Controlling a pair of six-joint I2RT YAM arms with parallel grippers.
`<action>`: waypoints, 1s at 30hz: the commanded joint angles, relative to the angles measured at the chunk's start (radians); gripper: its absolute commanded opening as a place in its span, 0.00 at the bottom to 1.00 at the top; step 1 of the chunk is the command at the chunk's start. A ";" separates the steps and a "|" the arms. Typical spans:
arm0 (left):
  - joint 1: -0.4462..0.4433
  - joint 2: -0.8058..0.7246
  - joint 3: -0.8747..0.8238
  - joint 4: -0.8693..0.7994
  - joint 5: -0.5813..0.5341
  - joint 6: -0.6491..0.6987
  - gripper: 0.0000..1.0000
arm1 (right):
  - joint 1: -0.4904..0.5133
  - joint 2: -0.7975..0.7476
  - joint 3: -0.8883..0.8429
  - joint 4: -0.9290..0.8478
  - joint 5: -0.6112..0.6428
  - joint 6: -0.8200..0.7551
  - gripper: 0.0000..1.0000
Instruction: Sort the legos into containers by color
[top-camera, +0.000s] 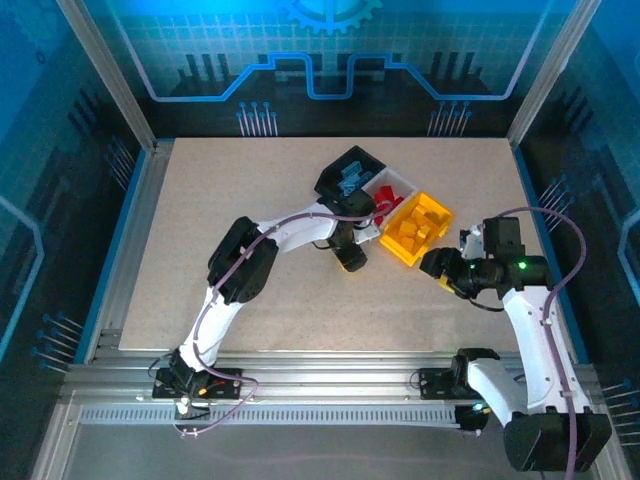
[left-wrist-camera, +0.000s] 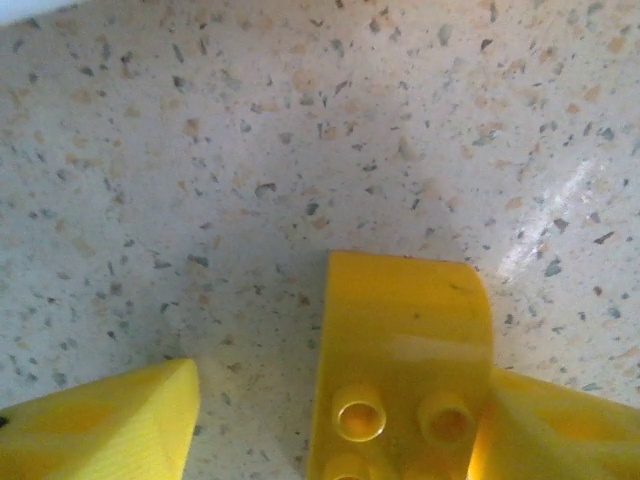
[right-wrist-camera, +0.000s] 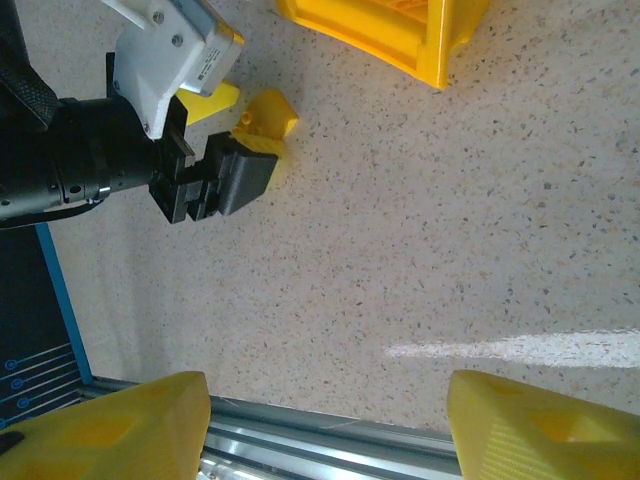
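A yellow brick (left-wrist-camera: 405, 350) lies studs-up on the speckled table between the fingers of my left gripper (left-wrist-camera: 345, 405). It rests against the right finger, and a gap separates it from the left finger (left-wrist-camera: 110, 425), so the gripper is open. From above, the left gripper (top-camera: 350, 258) sits just in front of the joined bins. The black bin (top-camera: 338, 168) holds blue bricks, the white bin (top-camera: 402, 181) red ones and the yellow bin (top-camera: 400, 250) yellow ones. My right gripper (top-camera: 440, 265) hovers right of the yellow bin, partly open (right-wrist-camera: 325, 400) with nothing between its fingers. The right wrist view shows the same yellow brick (right-wrist-camera: 268, 112).
The bins stand diagonally at the table's back centre. In the right wrist view the yellow bin's corner (right-wrist-camera: 430, 45) is at the top and the metal rail (right-wrist-camera: 330, 440) of the table's near edge runs along the bottom. Bare tabletop (top-camera: 230, 200) spreads to the left.
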 joint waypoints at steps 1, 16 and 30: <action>-0.004 0.016 -0.021 -0.009 0.032 -0.011 0.61 | 0.008 -0.002 0.024 -0.026 -0.001 0.007 0.65; 0.044 -0.034 0.003 -0.117 0.219 -0.193 0.36 | 0.006 -0.032 0.019 -0.008 0.047 0.011 0.65; 0.130 -0.174 -0.045 0.025 0.502 -0.637 0.33 | -0.017 -0.001 -0.010 0.042 0.052 -0.001 0.65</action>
